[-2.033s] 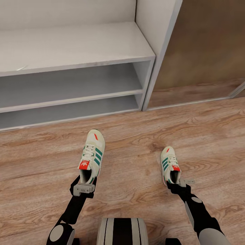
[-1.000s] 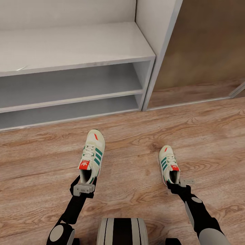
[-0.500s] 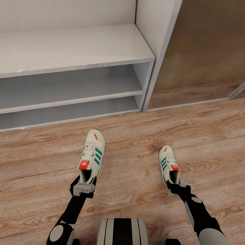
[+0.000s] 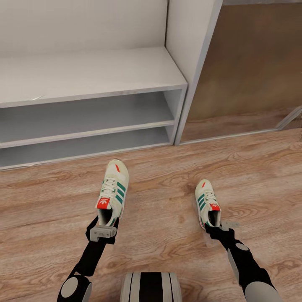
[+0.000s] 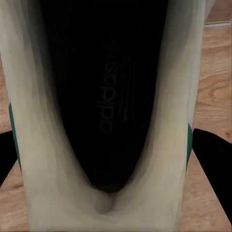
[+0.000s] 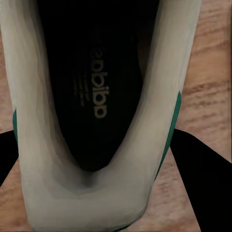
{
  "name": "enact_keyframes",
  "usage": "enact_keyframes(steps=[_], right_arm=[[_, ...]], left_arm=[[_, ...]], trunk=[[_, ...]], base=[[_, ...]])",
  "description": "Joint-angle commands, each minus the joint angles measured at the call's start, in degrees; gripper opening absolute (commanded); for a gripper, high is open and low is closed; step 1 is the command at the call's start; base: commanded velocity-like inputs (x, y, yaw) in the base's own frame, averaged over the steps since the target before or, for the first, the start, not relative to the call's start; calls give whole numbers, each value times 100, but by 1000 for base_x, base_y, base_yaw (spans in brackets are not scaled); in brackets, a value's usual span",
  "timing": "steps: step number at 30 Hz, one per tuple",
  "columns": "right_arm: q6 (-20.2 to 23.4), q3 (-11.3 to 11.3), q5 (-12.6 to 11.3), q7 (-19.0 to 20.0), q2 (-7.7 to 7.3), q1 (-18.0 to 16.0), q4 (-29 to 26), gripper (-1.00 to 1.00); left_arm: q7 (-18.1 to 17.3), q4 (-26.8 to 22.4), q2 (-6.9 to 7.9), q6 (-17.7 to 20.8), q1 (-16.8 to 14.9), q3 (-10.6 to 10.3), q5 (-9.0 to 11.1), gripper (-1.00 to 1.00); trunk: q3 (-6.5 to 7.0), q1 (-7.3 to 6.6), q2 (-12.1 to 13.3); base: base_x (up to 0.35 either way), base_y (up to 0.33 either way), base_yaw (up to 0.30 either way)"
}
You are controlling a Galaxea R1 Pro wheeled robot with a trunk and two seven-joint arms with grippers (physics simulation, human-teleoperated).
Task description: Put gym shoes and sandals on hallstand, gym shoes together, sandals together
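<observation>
Two off-white gym shoes with green stripes point toward the hallstand (image 4: 88, 73). My left gripper (image 4: 103, 226) is shut on the heel of the left gym shoe (image 4: 113, 188). In the left wrist view its dark fingers (image 5: 212, 166) press both sides of that shoe (image 5: 34, 145). My right gripper (image 4: 217, 225) is shut on the heel of the right gym shoe (image 4: 206, 201), and its fingers (image 6: 193, 164) flank this shoe (image 6: 34, 154) in the right wrist view. Both shoes are over the corridor floor (image 4: 167, 167). The sandals are out of view.
The hallstand's bench top is bare, with two low shelf slots (image 4: 84, 111) beneath it. Its tall side panel (image 4: 191, 63) stands at the right end. A brown wall or door (image 4: 251, 63) lies beyond. My base (image 4: 151, 287) shows at the bottom.
The camera has moved, so the hallstand sits lower in the picture. Both shoes keep their places in the grippers. The right shoe shifted slightly left early on.
</observation>
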Motion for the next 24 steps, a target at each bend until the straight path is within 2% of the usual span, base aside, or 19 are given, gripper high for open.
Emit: enact_keyframes(steps=[1, 11, 16, 19, 23, 24], right_arm=[[2, -34, 58, 43, 5, -2, -6, -100], [-190, -26, 59, 21, 35, 0, 10, -100], [-220, -25, 58, 15, 46, -1, -3, -100], [-226, -29, 58, 12, 43, 0, -20, -100], [-229, -37, 55, 12, 21, 1, -61, -100], [-232, -35, 69, 19, -7, 0, -208, -100]], left_arm=[[-15, -1, -3, -18, -1, 9, -31, -100], [-16, -125, 1, 18, -1, 10, 44, -100], [-5, -238, 22, 236, -1, 44, 17, -100], [2, -220, 90, 392, 53, 230, 14, -100], [-26, -184, 132, 404, 310, 754, 22, -100], [-49, 239, 142, 358, 496, 1193, 26, -100]], trunk=[[20, -3, 0], [241, -29, 14], [352, -42, 20], [422, -50, 24], [536, -60, 30], [567, -62, 31]], base=[[0, 0, 0], [0, 0, 0], [0, 0, 0], [0, 0, -11], [0, 0, -95], [0, 0, -124]])
